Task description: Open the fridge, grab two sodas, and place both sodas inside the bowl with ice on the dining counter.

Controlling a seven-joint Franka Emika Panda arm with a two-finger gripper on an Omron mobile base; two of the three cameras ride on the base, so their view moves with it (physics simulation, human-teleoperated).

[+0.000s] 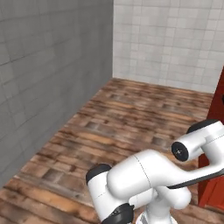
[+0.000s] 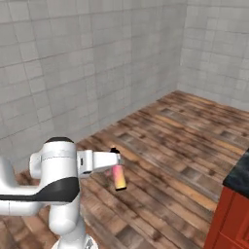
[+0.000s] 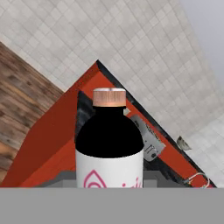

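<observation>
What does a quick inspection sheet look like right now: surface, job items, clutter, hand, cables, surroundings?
Surface: wooden plank floor; a black counter top on a red front at the right base view's edge.
Job's things: one soda in the hand, pink-to-orange body; the hand view shows its dark shoulder and copper cap.
Clutter: a grey appliance and other small things at the red cabinet's counter.
Hand: shut on the soda, carried above the floor.
Cables: nothing seen.
Surroundings: grey tiled walls, red cabinet beside the arm.
</observation>
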